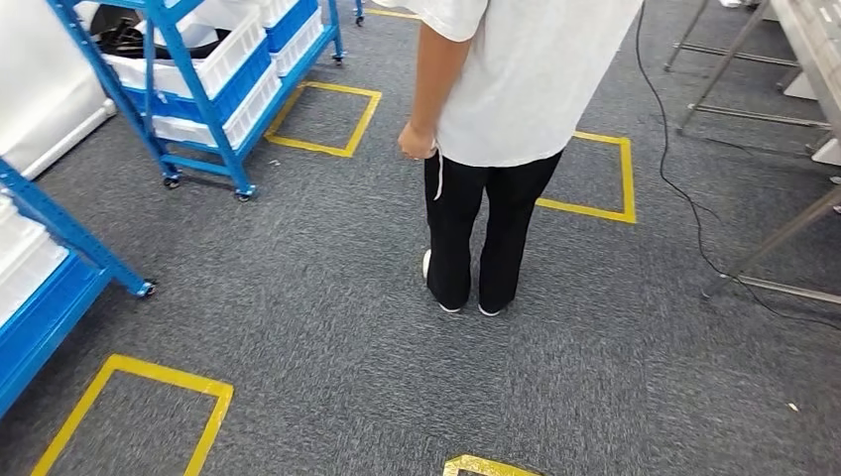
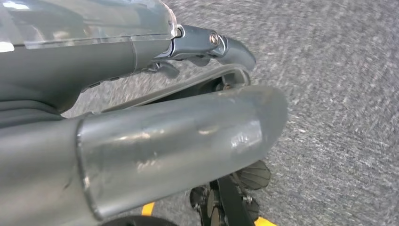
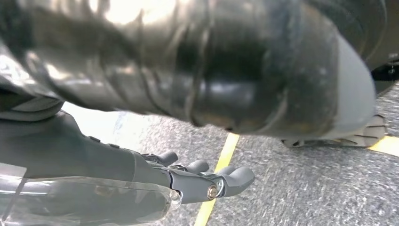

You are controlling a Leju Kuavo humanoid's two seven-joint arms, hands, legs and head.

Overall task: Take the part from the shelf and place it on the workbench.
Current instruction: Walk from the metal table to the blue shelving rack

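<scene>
A blue wheeled shelf (image 1: pixel 203 119) stands at the far left, loaded with white bins (image 1: pixel 223 59). Something dark (image 1: pixel 124 38) lies in the upper bin; I cannot tell what it is. The metal legs of the workbench (image 1: pixel 779 238) stand at the right edge. In the left wrist view my left hand (image 2: pixel 155 136) hangs over the grey carpet, its thick thumb and a straight finger (image 2: pixel 211 44) apart with nothing between them. In the right wrist view my right hand (image 3: pixel 197 181) hangs with its fingers stretched out and holds nothing.
A person (image 1: pixel 501 109) in a white shirt and black trousers stands ahead with their back to me, between the shelf and the workbench. A second blue shelf (image 1: pixel 45 263) is close at my left. Yellow tape squares (image 1: pixel 322 117) mark the carpet, and a black cable (image 1: pixel 684 198) runs to the bench.
</scene>
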